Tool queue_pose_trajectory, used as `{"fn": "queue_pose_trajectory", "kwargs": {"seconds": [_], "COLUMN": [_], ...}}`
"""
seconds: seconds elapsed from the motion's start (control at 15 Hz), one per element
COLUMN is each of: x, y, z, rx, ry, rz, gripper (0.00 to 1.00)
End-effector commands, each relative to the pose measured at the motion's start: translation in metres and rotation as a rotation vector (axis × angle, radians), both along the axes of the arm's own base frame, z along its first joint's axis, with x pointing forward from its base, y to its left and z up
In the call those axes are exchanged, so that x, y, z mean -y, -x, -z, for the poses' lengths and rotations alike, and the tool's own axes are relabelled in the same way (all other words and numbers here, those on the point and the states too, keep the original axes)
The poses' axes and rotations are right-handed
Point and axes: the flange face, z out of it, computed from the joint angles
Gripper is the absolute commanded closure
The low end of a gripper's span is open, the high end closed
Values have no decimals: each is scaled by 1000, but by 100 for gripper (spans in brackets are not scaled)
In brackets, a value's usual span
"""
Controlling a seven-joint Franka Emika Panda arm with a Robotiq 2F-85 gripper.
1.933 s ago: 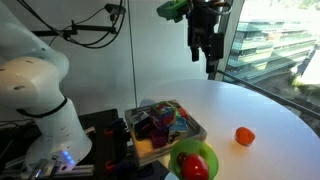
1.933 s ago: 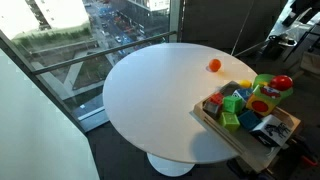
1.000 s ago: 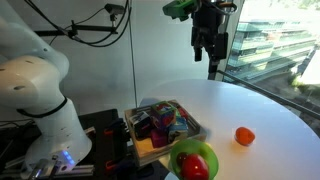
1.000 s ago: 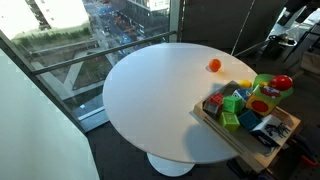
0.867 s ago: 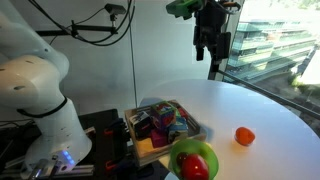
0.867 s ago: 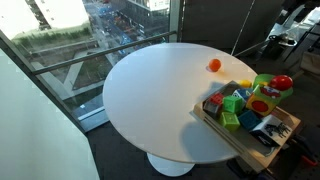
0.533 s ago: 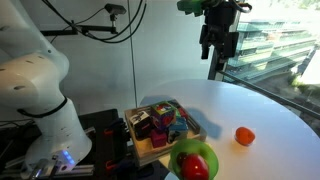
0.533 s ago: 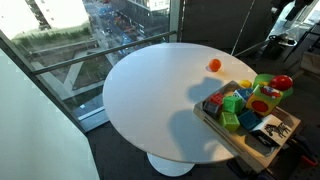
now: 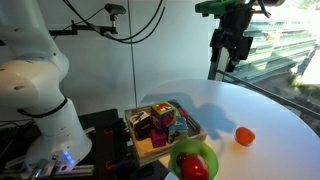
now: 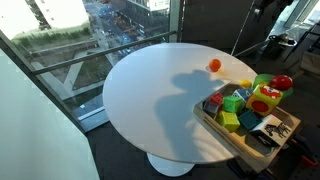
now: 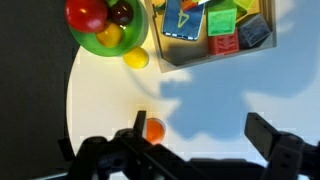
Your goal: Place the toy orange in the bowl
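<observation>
The gripper (image 9: 230, 48) hangs high above the round white tabletop (image 10: 150, 100), its jaws spread wide. The toy orange (image 9: 244, 136) sits alone on the bare tabletop far below them. In the wrist view it (image 11: 154, 130) shows between the two dark fingers (image 11: 139, 127), close to the one nearer the bowl.

The lime-green bowl (image 11: 80, 42) stands at the tabletop's edge, well apart from the orange. It holds a darker red round fruit (image 11: 88, 12), a dark piece and a yellow-green piece behind it. A small yellow toy (image 11: 137, 58) lies just outside the bowl's rim, between the bowl and the orange.

Beside the bowl, a wooden tray (image 9: 148, 151) is packed with multicoloured blocks (image 10: 236, 104). In an exterior view the arm's white base (image 9: 35, 90) rises to the left of the tray, with black cables looping overhead. The stretch of tabletop between orange and bowl carries only the yellow toy.
</observation>
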Motion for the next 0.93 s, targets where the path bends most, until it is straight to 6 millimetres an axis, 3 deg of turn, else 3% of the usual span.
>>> {"fn": "queue_pose_trajectory", "kwargs": {"seconds": [0.0,0.87], "x": [3,17], "y": [-29,-98], "z": [8,94], "rx": [-11,33], "ry": [-7,66], "rz": [19,154], "gripper": [0,0]}}
